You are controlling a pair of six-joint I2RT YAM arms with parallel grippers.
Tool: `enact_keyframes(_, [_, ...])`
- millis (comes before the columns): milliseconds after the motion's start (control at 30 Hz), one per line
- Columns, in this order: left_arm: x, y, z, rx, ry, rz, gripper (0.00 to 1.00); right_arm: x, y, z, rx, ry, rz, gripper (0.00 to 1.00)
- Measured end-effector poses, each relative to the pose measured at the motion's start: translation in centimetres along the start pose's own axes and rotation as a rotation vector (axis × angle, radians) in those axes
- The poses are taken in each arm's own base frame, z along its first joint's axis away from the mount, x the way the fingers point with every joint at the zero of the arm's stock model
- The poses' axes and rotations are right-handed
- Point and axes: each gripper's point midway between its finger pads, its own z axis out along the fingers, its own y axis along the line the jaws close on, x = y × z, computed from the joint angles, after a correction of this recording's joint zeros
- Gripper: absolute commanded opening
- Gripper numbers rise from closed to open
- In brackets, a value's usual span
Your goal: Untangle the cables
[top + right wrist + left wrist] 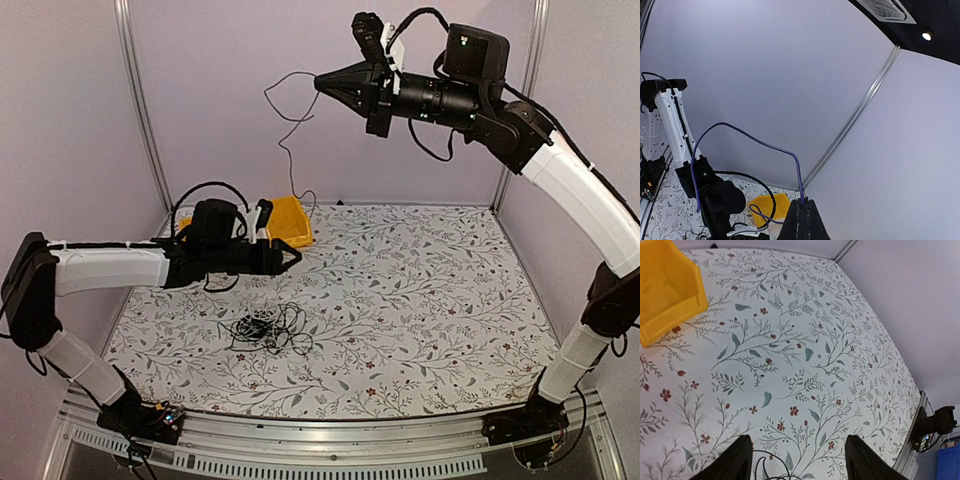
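Observation:
A tangled pile of thin black cables (265, 328) with a bit of white lies on the floral table, left of centre. My left gripper (295, 257) hovers just beyond the pile, jaws open and empty. In the left wrist view the left gripper (798, 439) shows cable loops (767, 465) between its fingers at the bottom edge. My right gripper (322, 82) is raised high at the back, shut on one thin cable (283, 150) that hangs down towards the yellow bin. In the right wrist view that cable (740, 131) arcs out of the shut right gripper (803, 202).
A yellow bin (290, 220) sits at the back left of the table, also seen in the left wrist view (667, 290) and the right wrist view (771, 207). Pale walls with metal posts (140, 100) close in the table on three sides.

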Motion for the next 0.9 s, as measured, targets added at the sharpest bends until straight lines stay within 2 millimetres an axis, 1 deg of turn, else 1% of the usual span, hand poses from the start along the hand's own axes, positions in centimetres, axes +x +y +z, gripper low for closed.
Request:
enact_keyframes(100, [-4.8,-2.5,-3.1,0.019,-0.141,0.025,0.68,2.2,0.5,-0.1,-0.005,0.048,0.026,0.00])
enact_keyframes(167, [-7.4,-3.6,-4.9,0.010,-0.218,0.035,0.68,4.5,0.6,-0.3,-0.007,0.093,0.056,0.00])
enact_keyframes(233, [-9.2,-4.2,-6.2,-0.004,-0.267,0.041,0.68,6.6,0.3,-0.6,0.000,0.134,0.091,0.00])
enact_keyframes(367, [-11.4,-4.9,-7.9,-0.043,-0.308,0.059,0.61,10.9,0.3,-1.4,0.012,0.222,0.186,0.00])
enact_keyframes(467, [-12.5,-5.4,-9.1,-0.081,-0.332,0.117,0.59,13.5,0.8,-1.7,0.019,0.276,0.261,0.00])
enact_keyframes(600, [-13.1,-7.5,-10.1,-0.106,-0.341,0.263,0.58,15.8,1.3,-2.0,0.029,0.325,0.356,0.00])
enact_keyframes(700, [-13.2,-8.7,-10.4,-0.098,-0.330,0.374,0.58,16.7,1.1,-2.4,0.040,0.341,0.425,0.00])
enact_keyframes(767, [-13.1,-9.2,-10.4,-0.088,-0.315,0.438,0.55,17.1,0.5,-2.8,0.053,0.343,0.457,0.00])
enact_keyframes(900, [-12.7,-10.6,-9.2,-0.052,-0.272,0.565,0.54,17.6,0.0,-3.2,0.069,0.348,0.502,0.00])
